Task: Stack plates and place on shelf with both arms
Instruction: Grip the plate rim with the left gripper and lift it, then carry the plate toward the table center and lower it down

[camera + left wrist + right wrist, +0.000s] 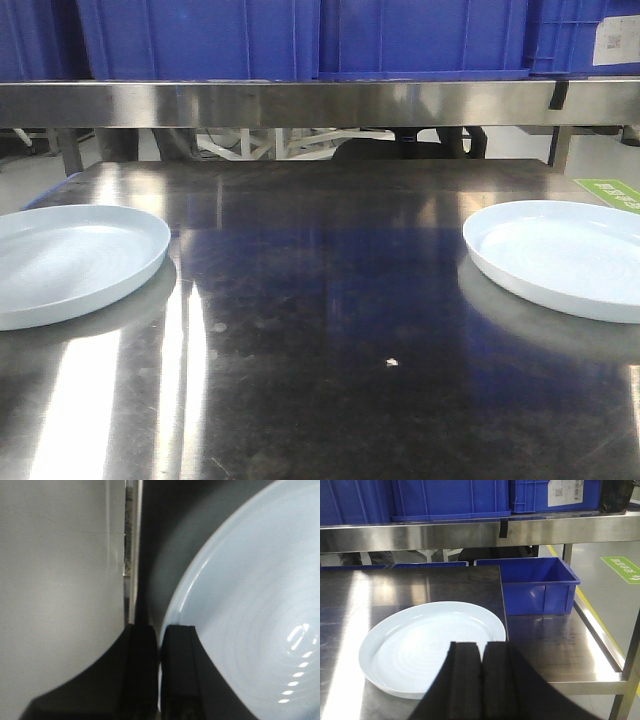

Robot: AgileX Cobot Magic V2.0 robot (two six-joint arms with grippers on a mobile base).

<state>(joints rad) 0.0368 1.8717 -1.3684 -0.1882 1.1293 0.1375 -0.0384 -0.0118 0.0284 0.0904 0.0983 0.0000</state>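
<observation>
Sitting unstacked, plates (70,262) (560,255) (well apart), crates (300,35) overhead

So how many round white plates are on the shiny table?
2. One pale bluish-white glossy round plate sits at the left edge of the dark steel tabletop, the other plate at its right edge. None seems hidden.

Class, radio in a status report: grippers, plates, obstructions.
Left gripper shut on left plate's rim; right gripper shut, empty. Two pale round glossy plates apart on dark steel tabletop, unstacked. Blue plastic crates occupy steel shelf.
</observation>
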